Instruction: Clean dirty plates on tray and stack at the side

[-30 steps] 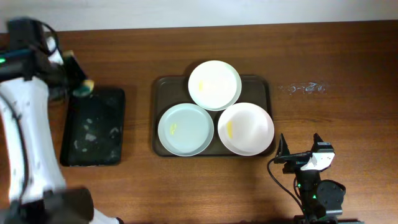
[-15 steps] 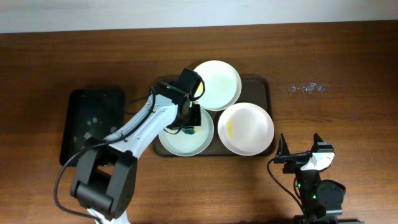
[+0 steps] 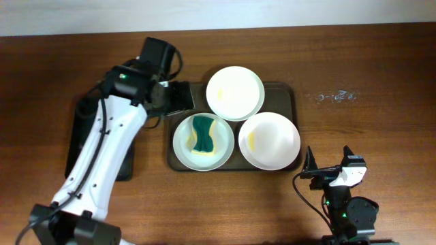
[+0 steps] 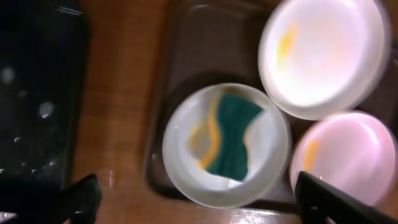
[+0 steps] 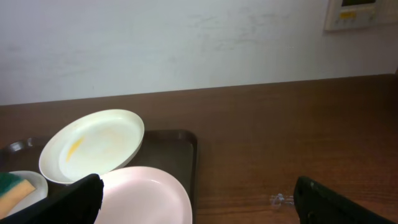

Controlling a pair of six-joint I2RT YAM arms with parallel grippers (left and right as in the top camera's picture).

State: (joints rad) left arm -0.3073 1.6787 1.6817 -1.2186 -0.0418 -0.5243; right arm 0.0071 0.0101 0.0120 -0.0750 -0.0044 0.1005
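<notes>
On the tray point(image 3: 283, 99), the left plate point(image 3: 182, 144) carries a green-yellow sponge point(image 3: 202, 134); the rear plate point(image 3: 235, 92) and right plate point(image 3: 272, 141) show what look like yellow smears. Left gripper point(image 3: 178, 97) hovers open, empty, over the tray's rear-left corner; right gripper point(image 3: 328, 160) rests open, empty, off the tray.

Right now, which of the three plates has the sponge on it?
The left plate in the tray: a green-and-yellow sponge lies in it. The back plate and the right plate show only yellow smears.
</notes>
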